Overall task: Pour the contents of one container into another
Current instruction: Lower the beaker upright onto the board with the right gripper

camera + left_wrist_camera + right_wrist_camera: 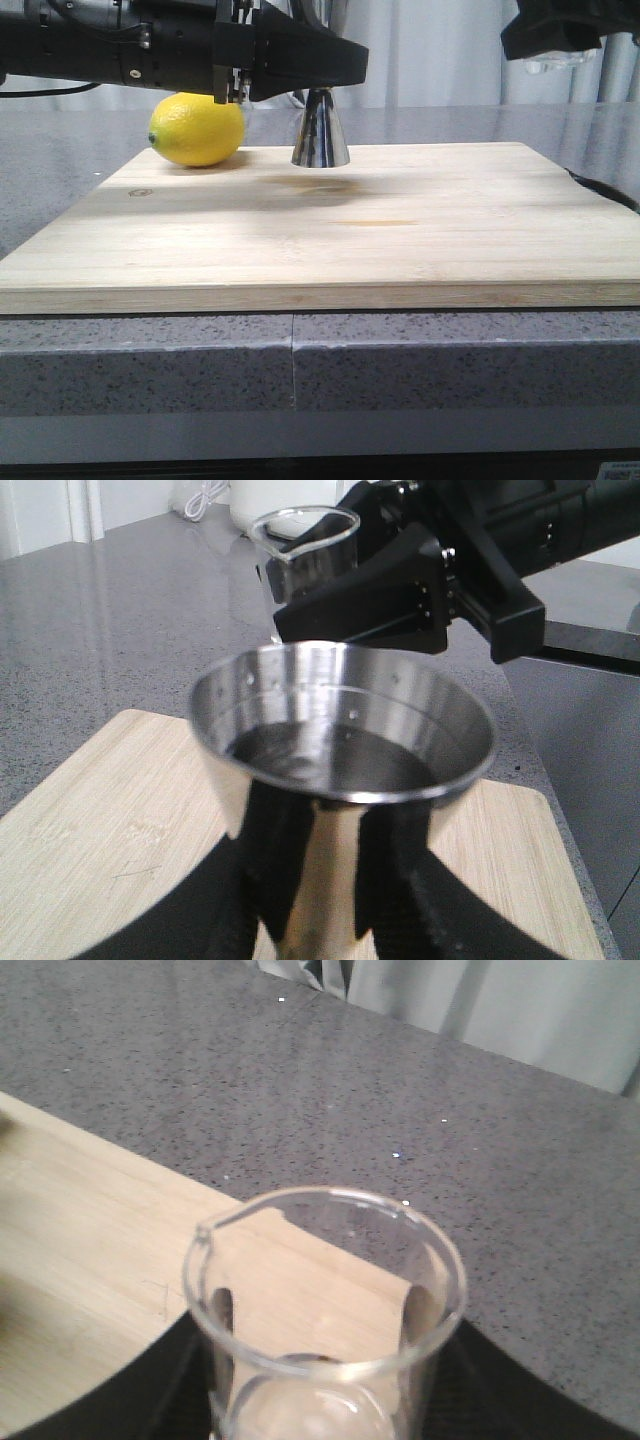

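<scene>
On the far left of the board (300, 250) we see a lemon (197, 129), no part of the job. Just right of it is the jigger (320, 130), held upright above the wood, its long axis vertical and its open cup facing straight up. Our left gripper (310, 880) is closed around its lower cone, the black fingers (270, 860) pressed to either side of the steel. The left wrist view shows dark liquid lying in the upper cup of the jigger (340, 750), well below the rim, so we judge that at least some pouring is already done.

Further right and higher, at the top right of the front view, our right gripper (320, 1400) holds the beaker (325, 1300), fingers clamped on the glass wall low down. The beaker (305, 550) is lifted clear of the board, beyond the jigger and apart from it, not over its mouth. It stands upright, axis vertical, mouth up, and its lip points back toward the board and the jigger side. Looking down into it we can make out little or nothing left inside, though clear glass makes that hard to tell.

We judge the pour itself complete or nearly so; what may be left is to set both vessels down and let go of them.
</scene>
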You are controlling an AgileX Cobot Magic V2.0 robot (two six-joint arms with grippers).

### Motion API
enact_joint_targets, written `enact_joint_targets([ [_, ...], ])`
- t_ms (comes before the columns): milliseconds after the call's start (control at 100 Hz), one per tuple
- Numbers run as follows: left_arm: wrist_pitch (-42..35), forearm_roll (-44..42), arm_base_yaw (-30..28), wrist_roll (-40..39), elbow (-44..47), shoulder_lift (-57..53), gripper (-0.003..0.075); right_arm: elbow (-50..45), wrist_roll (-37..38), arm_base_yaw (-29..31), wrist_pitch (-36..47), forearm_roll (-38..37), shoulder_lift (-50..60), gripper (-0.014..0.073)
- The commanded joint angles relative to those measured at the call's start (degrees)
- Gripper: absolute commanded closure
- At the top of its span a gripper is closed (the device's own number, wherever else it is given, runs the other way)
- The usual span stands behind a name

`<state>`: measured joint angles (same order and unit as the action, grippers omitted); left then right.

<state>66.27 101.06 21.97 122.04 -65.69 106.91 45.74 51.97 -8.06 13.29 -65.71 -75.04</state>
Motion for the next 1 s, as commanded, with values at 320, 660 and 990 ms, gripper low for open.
enact_joint_targets([
  [320, 6.36, 4.98, 0.38, -0.37, -1.62, -3.48, 0.0516, -0.41, -0.54, 11.57, 29.38, -0.26, -4.91, 0.0315],
  [660, 6.36, 4.98, 0.38, -0.37, -1.62, -3.48, 0.0516, -0.08, -9.34, 11.57, 31.97, -0.42, -12.00, 0.0315],
  [990, 6.36, 4.98, 0.38, -0.37, -1.62, -3.48, 0.0516, 2.19, -13.01, 11.57, 33.01, -0.05, -18.05, 0.0315],
])
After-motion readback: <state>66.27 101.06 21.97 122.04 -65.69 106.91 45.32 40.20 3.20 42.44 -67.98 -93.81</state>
